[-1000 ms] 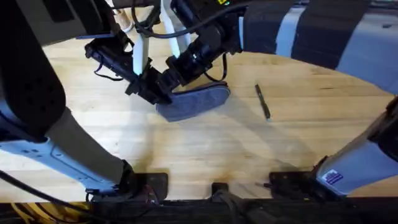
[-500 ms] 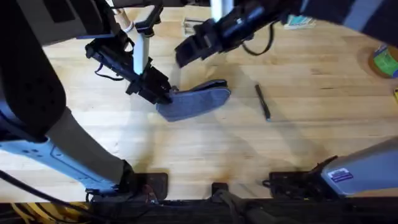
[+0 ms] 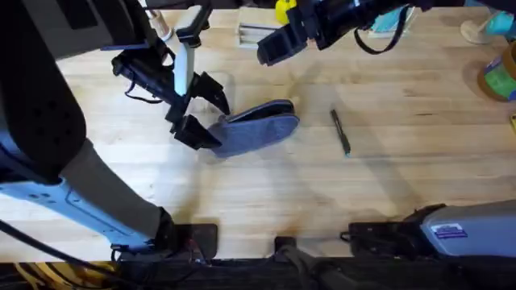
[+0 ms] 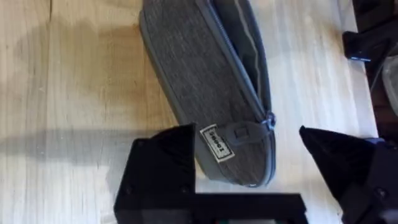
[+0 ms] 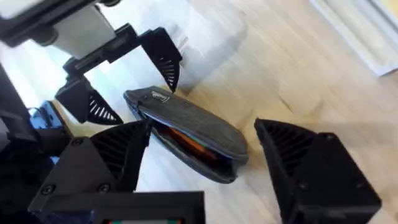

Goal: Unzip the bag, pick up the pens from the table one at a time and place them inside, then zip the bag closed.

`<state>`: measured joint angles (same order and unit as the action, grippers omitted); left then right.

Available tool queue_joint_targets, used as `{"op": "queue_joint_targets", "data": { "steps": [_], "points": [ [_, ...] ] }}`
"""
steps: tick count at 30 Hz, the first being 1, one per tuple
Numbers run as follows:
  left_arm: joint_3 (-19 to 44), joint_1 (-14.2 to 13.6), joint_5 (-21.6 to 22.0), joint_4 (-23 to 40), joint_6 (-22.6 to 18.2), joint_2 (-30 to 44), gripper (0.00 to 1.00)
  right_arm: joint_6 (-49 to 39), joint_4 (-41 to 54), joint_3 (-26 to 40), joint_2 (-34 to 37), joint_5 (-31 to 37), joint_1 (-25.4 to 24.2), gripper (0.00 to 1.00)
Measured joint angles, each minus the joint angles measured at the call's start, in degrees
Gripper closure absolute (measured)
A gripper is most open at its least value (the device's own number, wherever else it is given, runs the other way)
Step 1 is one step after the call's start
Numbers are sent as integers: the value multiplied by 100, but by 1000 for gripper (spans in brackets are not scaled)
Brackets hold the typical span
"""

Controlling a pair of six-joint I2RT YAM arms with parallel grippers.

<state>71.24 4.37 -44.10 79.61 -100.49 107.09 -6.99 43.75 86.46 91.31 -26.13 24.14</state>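
The blue-grey bag (image 3: 256, 126) lies on the wooden table (image 3: 387, 185), left of the middle. Its zipper gapes along the top (image 4: 249, 56), with the pull (image 4: 268, 119) at the end nearest my left gripper. Something orange (image 5: 189, 142) shows through the gap. My left gripper (image 3: 205, 109) is open, one finger on each side of the bag's left end (image 4: 239, 155). A slim black pen (image 3: 340, 131) lies on the table to the right of the bag. My right gripper (image 3: 272, 50) hangs open above the table behind the bag, holding nothing; it looks down on the bag (image 5: 186, 121).
At the table's back edge are a white flat item (image 3: 256, 32), a teal object (image 3: 391, 20) and a green and yellow container (image 3: 500, 78) at the far right. Bare wood stretches in front of the bag and around the pen.
My left gripper has opened and let go of the bag's left end. The right gripper has lifted off the bag and drawn back toward the far right.
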Motion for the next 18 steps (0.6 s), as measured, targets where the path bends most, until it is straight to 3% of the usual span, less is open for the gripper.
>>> {"op": "queue_joint_targets", "data": {
  "steps": [4, 10, 18],
  "points": [
    [29, 1, 43, 84, 0, 0, 4, -381, -2, 0, -93, 14, 29, 9],
    [471, 138, 494, 884, 0, -182, 4, -891, 1, 0, -249, 151, 206, 9],
    [1262, 686, 955, 1594, -2, -1742, 5, -1480, 3, 2, -335, 346, 607, 9]
  ]
}}
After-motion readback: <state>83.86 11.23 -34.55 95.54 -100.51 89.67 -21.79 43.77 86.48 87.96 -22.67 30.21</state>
